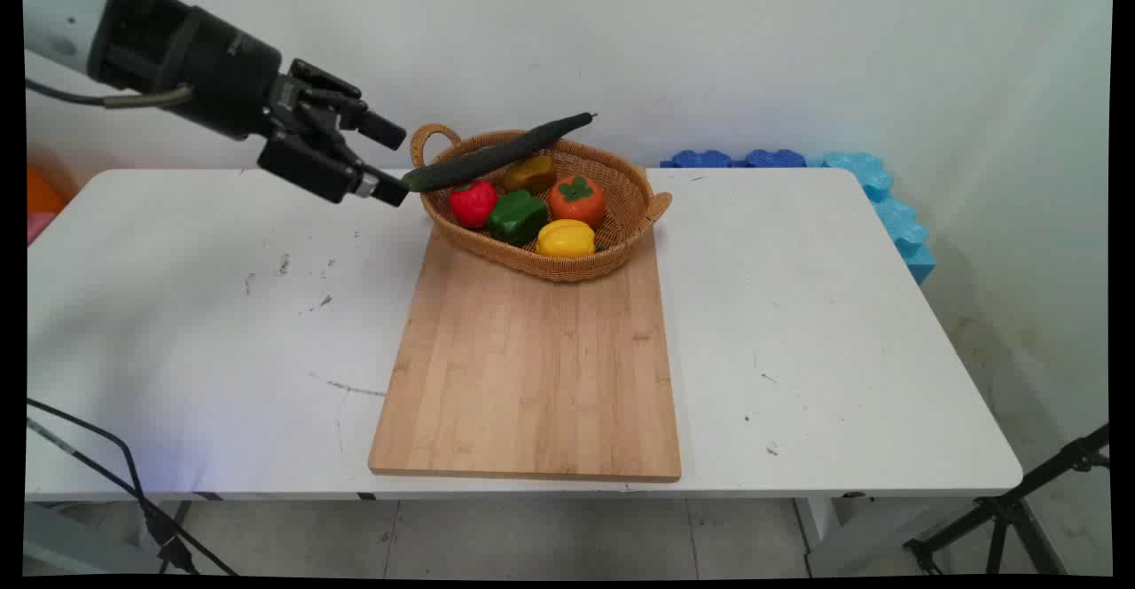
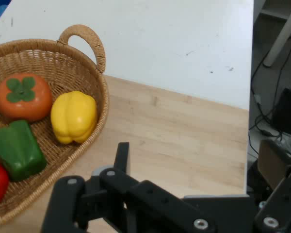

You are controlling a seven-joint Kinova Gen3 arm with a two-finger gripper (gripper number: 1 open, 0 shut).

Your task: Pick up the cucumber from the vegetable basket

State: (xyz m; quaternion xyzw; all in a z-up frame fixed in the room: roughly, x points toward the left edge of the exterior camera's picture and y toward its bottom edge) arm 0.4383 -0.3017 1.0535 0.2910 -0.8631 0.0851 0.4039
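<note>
Nearest, a bare wooden cutting board (image 1: 532, 367) on the white table (image 1: 222, 305). Farther along, at the board's twelve o'clock end, a woven basket (image 1: 567, 271) with a yellow pepper (image 1: 565, 238) at six, a green pepper (image 1: 518, 215) and a red fruit (image 1: 473, 202) toward nine, and an orange persimmon (image 1: 576, 200) near centre. Across the top, from nine-thirty to one o'clock, a long dark cucumber (image 1: 497, 153), far end tilted up. At the basket's nine o'clock, the gripper (image 1: 388, 160): fingers spread wide, nothing between them, lower tip just beside the cucumber's near end; contact impossible to tell. Probably light, stiff, smooth-skinned and prone to swing if pinched at an end; better taken nearer mid-length, across its width.
</note>
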